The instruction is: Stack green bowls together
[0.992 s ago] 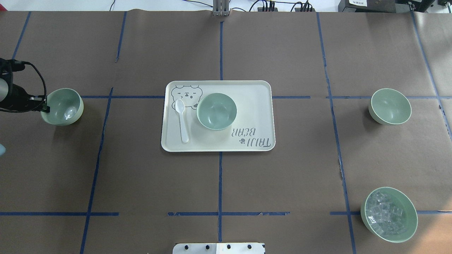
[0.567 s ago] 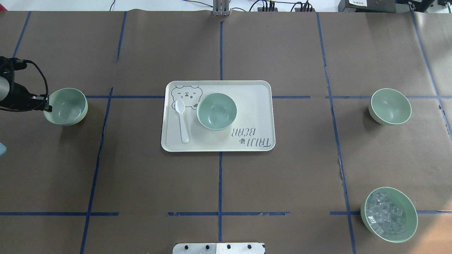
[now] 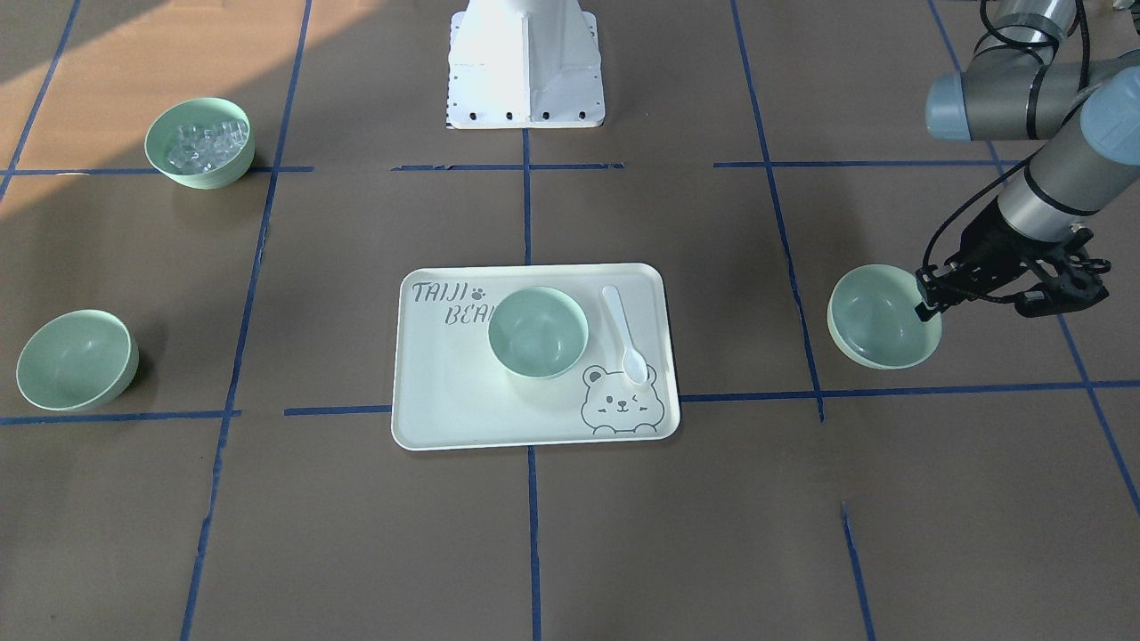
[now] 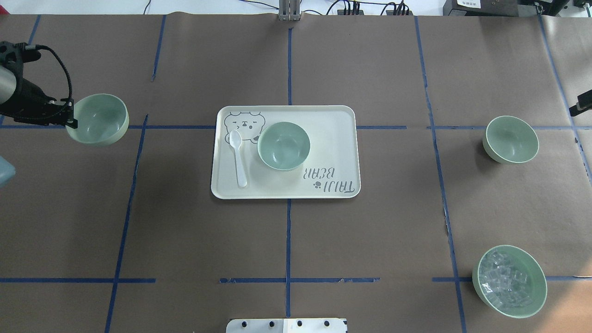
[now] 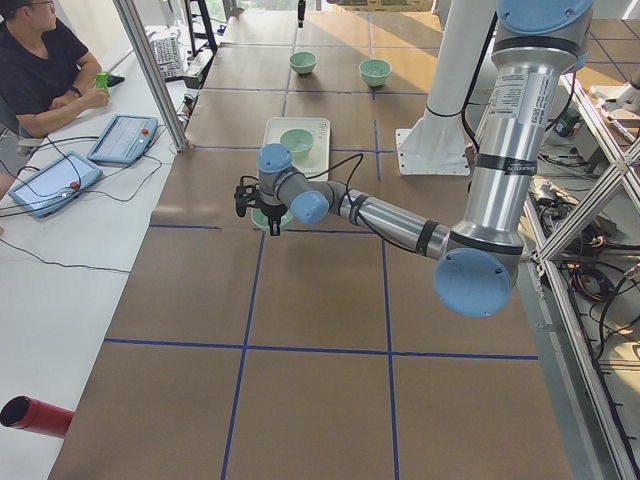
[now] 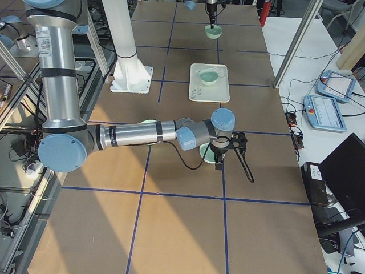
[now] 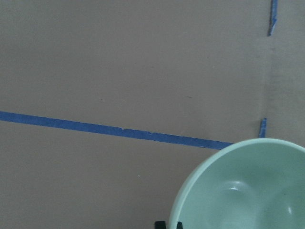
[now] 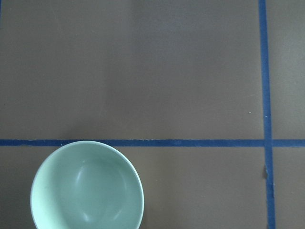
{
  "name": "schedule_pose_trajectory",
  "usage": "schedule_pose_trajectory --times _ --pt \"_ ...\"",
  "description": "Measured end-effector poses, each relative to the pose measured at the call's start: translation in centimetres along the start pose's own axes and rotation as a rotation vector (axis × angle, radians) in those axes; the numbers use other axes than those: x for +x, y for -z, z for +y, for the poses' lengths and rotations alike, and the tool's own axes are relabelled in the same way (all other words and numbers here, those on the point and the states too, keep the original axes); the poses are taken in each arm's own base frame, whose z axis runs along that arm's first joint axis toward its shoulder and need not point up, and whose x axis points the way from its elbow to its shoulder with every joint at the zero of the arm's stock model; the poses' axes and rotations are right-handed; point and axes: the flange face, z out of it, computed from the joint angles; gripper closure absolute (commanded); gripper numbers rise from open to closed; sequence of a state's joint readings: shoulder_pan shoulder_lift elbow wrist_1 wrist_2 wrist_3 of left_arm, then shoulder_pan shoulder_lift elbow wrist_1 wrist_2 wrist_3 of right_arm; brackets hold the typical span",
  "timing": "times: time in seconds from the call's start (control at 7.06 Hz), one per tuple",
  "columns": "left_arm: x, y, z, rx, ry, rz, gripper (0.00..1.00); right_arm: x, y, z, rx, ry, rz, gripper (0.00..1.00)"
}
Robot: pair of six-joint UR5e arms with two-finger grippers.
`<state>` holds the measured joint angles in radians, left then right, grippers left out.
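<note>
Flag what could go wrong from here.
1. The left gripper pinches the held bowl at one spot on its rim; it may tilt or slip while carried.
2. The spoon lies close beside the tray bowl, so an off-centre drop could knock it.
3. The cube bowl is the same green and might be stacked by mistake.

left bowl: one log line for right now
left gripper: shut on rim of left bowl | right gripper: near right bowl, state unclear | tray bowl: on tray | stacked: none
</note>
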<state>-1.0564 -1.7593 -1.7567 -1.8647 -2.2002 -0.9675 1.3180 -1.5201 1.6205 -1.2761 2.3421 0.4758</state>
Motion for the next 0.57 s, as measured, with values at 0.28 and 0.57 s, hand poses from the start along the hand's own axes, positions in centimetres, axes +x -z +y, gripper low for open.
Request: schedule_pose_trajectory --times 0.28,0.57 --pt "4.4 3.5 -1.3 0.016 0.056 0.005 1.0 -1.3 -4.6 1.3 0.006 0.018 0.005 0.0" --pt "6.3 5.0 -1.5 0.022 0.078 0.01 1.0 -1.1 -8.6 2.3 0.028 0.038 0.033 0.07"
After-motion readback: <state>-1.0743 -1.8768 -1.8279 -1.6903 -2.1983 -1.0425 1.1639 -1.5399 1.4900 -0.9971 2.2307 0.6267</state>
